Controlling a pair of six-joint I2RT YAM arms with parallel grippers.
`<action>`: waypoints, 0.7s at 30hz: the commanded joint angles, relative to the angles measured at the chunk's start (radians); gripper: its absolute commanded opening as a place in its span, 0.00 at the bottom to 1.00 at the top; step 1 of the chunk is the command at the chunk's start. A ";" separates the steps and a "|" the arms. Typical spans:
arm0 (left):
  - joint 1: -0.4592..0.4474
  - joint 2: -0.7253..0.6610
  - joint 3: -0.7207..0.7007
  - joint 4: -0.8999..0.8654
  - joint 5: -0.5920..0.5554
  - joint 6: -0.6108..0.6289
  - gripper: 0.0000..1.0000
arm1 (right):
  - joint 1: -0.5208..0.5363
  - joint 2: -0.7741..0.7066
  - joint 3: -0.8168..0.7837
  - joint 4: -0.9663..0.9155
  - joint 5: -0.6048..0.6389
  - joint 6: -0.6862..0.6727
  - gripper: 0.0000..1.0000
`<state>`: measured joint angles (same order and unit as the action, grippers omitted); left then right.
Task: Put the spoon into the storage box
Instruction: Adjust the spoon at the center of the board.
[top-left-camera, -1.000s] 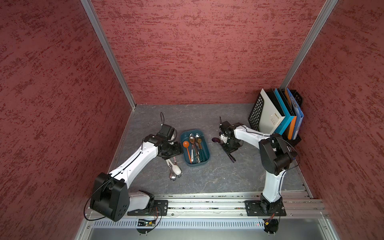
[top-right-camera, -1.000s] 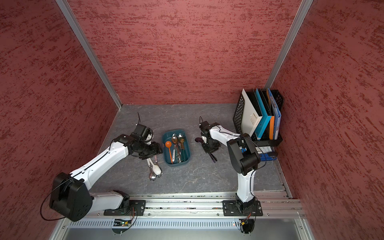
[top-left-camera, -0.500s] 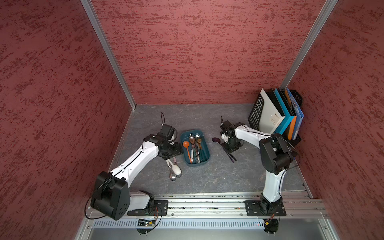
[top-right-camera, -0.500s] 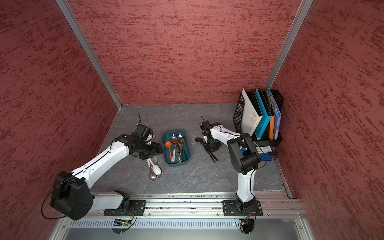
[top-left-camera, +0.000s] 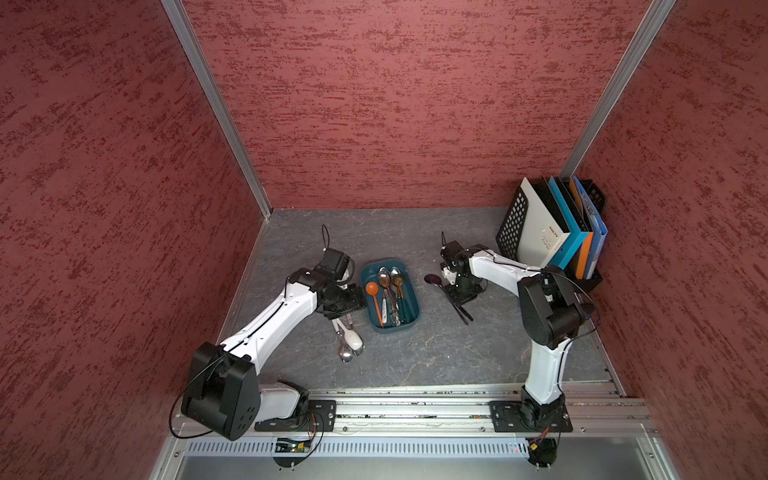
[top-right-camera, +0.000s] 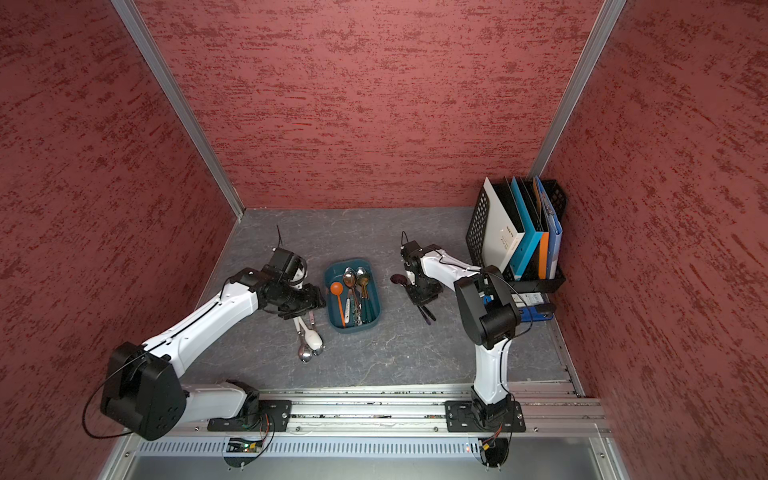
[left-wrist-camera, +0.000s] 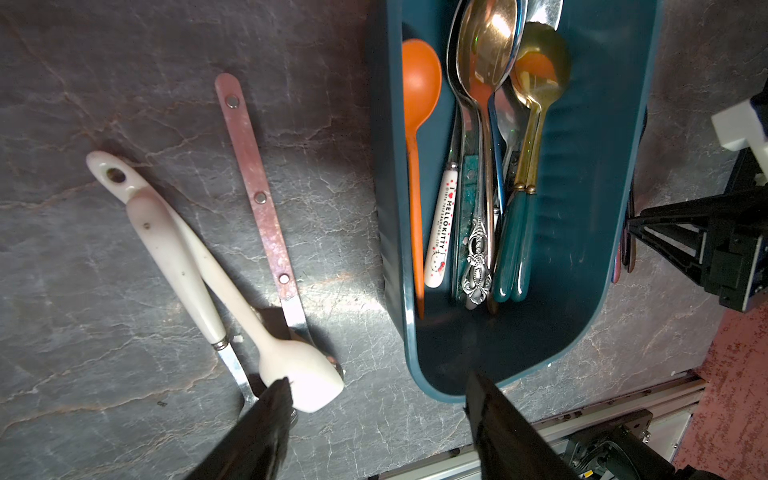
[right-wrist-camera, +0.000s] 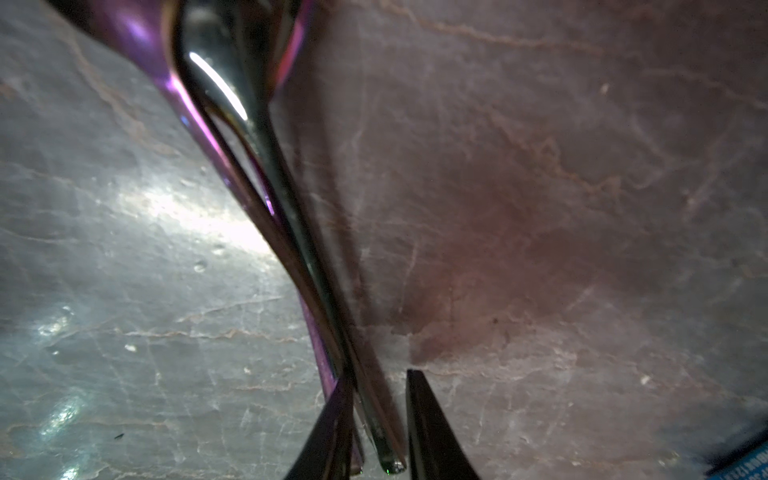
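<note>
Grey marbled tabletop (top-left-camera: 415, 357) between red textured walls. Straddling, with right pincer (right-wrist-camera: 378, 374) drawn narrow, the handles of three stacked dark purple-sheened metal spoons (right-wrist-camera: 232, 124); touching one finger (right-wrist-camera: 328, 440) to the purple handle, yet not showing whether clamping. Lying flat on the tabletop, with bowls on the side of right pincer facing shallow dark teal plastic storage box (top-left-camera: 394, 328), near it but outside and not touching. Hovering with left pincer (left-wrist-camera: 377, 378) spread wide and carrying nothing, between white ceramic spoon (left-wrist-camera: 299, 374) just beside one fingertip and the box's rounded corner beside the opposite one. Resting inside the box, beyond that fingertip: orange plastic spoon (left-wrist-camera: 419, 83) among gold and silver spoons. Standing well apart from right pincer, on the side away from the box: black mesh file rack (top-left-camera: 510, 224).
</note>
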<state>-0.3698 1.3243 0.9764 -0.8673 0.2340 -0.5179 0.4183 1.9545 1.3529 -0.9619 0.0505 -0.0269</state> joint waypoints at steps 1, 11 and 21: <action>-0.004 0.007 0.015 -0.005 0.001 0.017 0.70 | -0.023 0.030 0.017 0.045 0.042 0.000 0.25; -0.004 0.007 0.010 -0.004 0.002 0.013 0.70 | -0.043 0.060 0.053 0.033 0.055 -0.017 0.25; -0.003 0.012 0.005 -0.002 0.003 0.013 0.70 | -0.044 0.078 0.027 0.048 0.014 -0.019 0.19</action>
<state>-0.3698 1.3243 0.9764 -0.8677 0.2340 -0.5179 0.3855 1.9900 1.4017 -0.9493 0.0708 -0.0418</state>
